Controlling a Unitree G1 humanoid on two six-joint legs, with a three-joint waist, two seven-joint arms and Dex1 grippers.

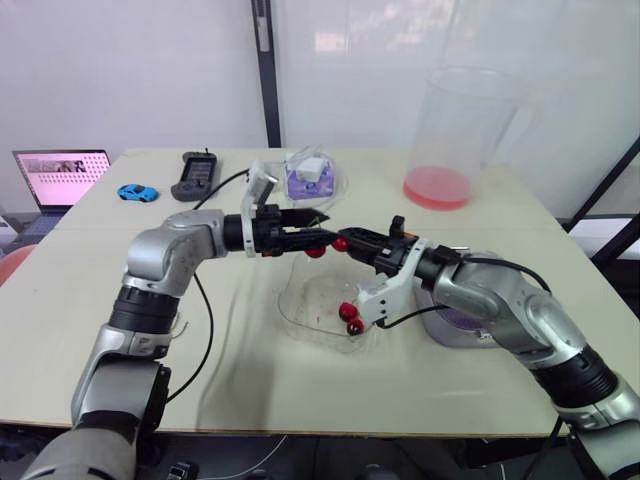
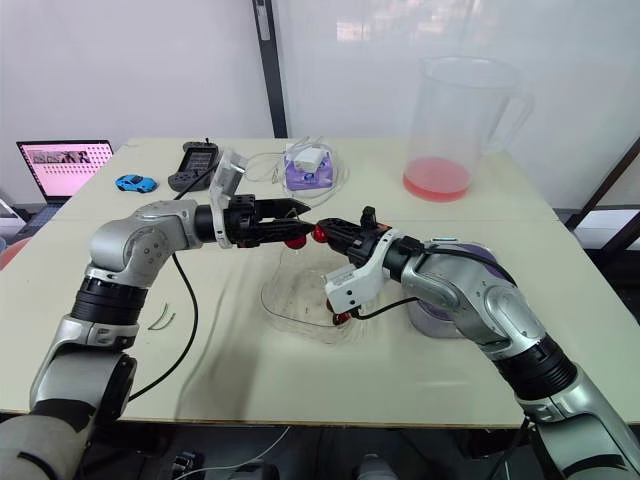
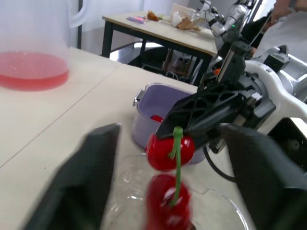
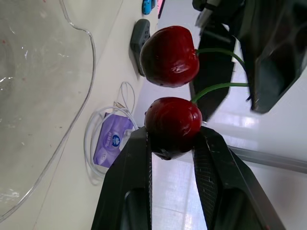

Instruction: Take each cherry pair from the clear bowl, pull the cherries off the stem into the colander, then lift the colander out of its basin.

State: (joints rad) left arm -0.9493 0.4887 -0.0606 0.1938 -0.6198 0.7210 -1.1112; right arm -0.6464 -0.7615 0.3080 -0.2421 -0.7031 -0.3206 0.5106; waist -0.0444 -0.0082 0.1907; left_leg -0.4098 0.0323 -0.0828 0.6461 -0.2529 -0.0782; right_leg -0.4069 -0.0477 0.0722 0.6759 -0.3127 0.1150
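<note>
Left gripper (image 1: 318, 236) facing right gripper (image 1: 350, 238), tip-to-tip

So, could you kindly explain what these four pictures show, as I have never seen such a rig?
This is a humanoid robot with two arms, each ending in a two-fingered pincer. Two pictures come from its head camera, looking down over the table; the other two come from cameras on its wrists. The right pincer is shut on one fruit of a cherry pair, and the left pincer is open close beside it. Below lies a clear bowl with more cherries; the purple colander stands under the right arm. Further back are a pitcher, a laptop and a blue toy car.
</note>
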